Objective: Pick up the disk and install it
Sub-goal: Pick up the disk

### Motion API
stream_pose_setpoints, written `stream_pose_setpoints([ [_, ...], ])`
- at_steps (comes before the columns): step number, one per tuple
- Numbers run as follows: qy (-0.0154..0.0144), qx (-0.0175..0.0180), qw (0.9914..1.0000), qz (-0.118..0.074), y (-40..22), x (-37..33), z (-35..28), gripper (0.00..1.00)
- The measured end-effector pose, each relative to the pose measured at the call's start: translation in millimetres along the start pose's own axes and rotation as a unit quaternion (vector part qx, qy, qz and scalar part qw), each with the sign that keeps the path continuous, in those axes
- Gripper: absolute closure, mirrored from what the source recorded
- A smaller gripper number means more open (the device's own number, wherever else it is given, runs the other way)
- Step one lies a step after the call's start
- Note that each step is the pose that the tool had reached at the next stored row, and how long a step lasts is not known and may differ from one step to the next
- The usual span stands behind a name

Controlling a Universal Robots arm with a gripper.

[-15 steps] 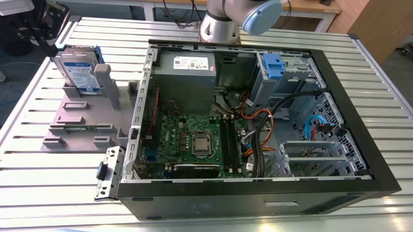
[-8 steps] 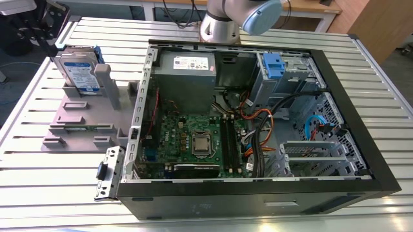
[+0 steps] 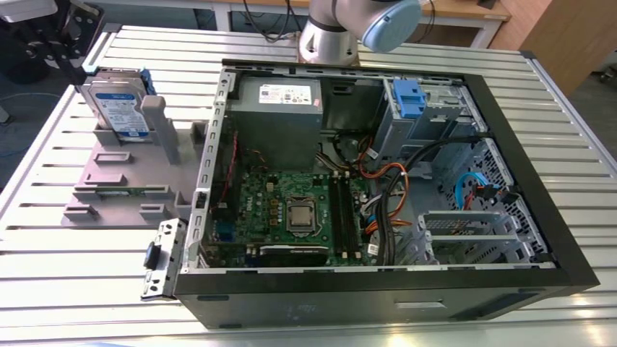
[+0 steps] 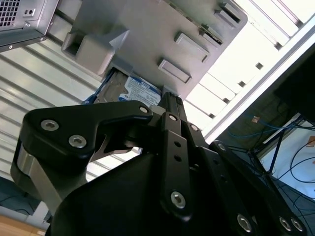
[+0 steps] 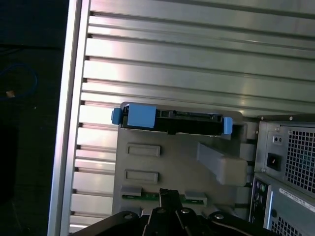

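Slatted metal table (image 3: 77, 289): silver blue-framed disk (image 3: 118, 108) upright in grey stand (image 3: 126, 173); jaws closed, empty

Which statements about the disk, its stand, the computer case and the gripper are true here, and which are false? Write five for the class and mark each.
1. The disk stands upright in the grey stand. True.
2. The disk is already fitted inside the computer case. False: it is in the stand, outside the case, on the exterior view's left.
3. The case lies open, with the motherboard showing. True.
4. The gripper holds the disk in the air. False: the disk rests in the stand, and the gripper is apart from it.
5. The stand rests on the slatted metal table. True.
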State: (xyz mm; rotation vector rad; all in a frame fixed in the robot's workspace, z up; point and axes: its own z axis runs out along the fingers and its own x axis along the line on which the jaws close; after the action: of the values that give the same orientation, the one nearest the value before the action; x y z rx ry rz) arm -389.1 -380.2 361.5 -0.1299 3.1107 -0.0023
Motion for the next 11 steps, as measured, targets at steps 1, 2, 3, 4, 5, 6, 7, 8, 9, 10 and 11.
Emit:
stream_pose_setpoints([
  [1, 0.0000, -0.0001, 1.00000, -0.002, 0.0, 0.0, 0.0, 0.89],
  [2, 0.0000, -0.0001, 0.99999, -0.004, 0.0, 0.0, 0.0, 0.89],
  [3, 0.0000, -0.0001, 0.99999, -0.005, 0.0, 0.0, 0.0, 0.89],
  [4, 0.0000, -0.0002, 0.99998, -0.007, 0.0, 0.0, 0.0, 0.89],
  [5, 0.0000, -0.0003, 0.99996, -0.009, 0.0, 0.0, 0.0, 0.89],
  [6, 0.0000, -0.0003, 0.99995, -0.010, 0.0, 0.0, 0.0, 0.89],
  [7, -0.0001, -0.0003, 0.99993, -0.012, 0.0, 0.0, 0.0, 0.89],
  [8, 0.0000, -0.0004, 0.99991, -0.014, 0.0, 0.0, 0.0, 0.89],
  [9, 0.0000, -0.0004, 0.99989, -0.015, 0.0, 0.0, 0.0, 0.89],
  [10, 0.0000, -0.0005, 0.99986, -0.017, 0.0, 0.0, 0.0, 0.89],
  [11, -0.0001, -0.0005, 0.99984, -0.018, 0.0, 0.0, 0.0, 0.89],
])
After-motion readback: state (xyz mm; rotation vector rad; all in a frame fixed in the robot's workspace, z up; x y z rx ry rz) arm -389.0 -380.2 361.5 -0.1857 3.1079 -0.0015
